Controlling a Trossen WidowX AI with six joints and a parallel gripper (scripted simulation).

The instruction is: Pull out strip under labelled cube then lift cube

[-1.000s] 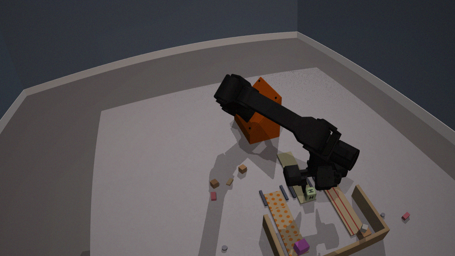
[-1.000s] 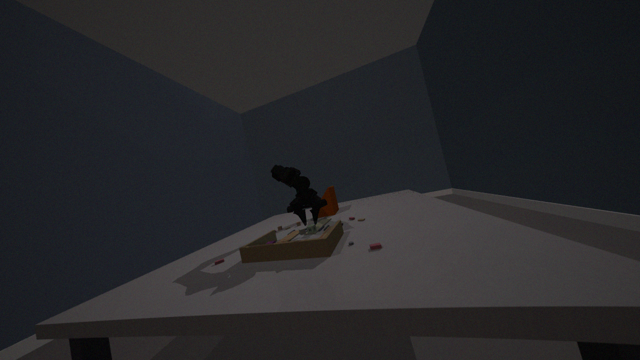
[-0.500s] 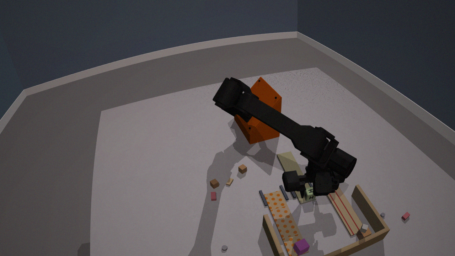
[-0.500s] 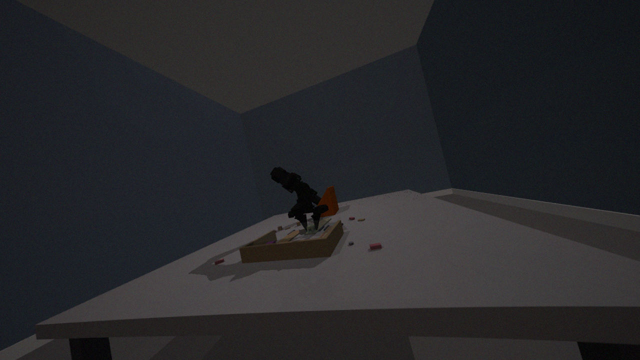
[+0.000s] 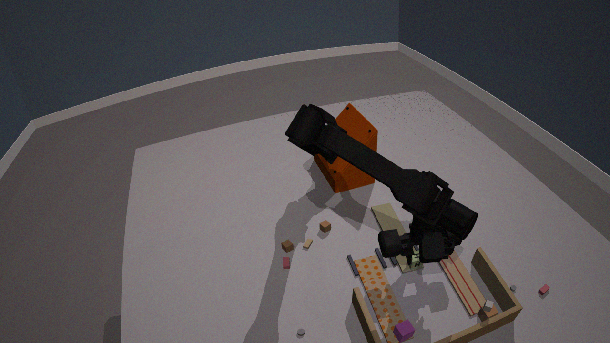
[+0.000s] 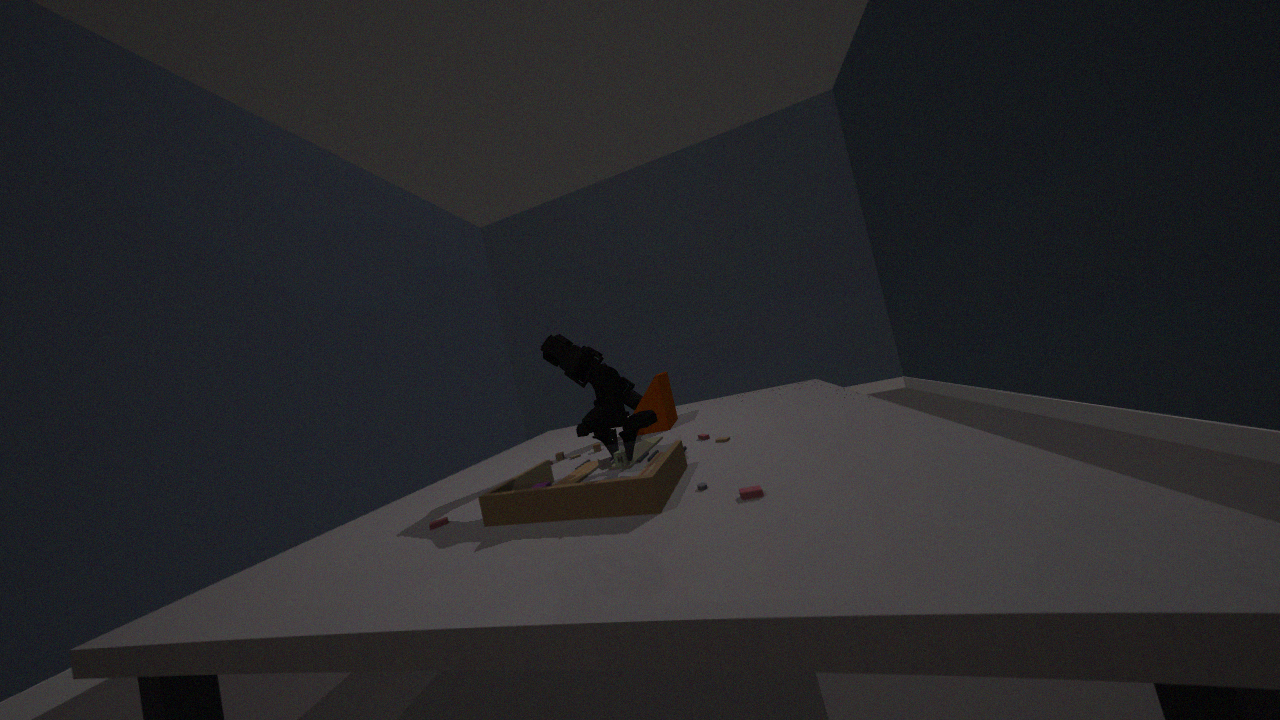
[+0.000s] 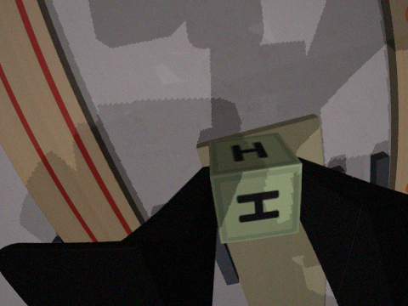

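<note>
We see gripper (image 7: 257, 199) jaws pinching labelled cube (image 7: 257, 189), one black finger (image 7: 170, 250) touching each side. Cube sits at 12 o'clock end of olive strip (image 7: 280, 284); red-lined strip (image 7: 40, 136) at 9 o'clock, well apart.

Labelled cube (image 7: 257, 189) smooth, matt; tray (image 5: 496, 279) wood-look; table (image 5: 204, 204) matt, grainy.

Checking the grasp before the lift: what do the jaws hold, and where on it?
The gripper is shut on the green H cube, its jaws pressing the cube's two opposite side faces; the cube is on the olive strip.
</note>
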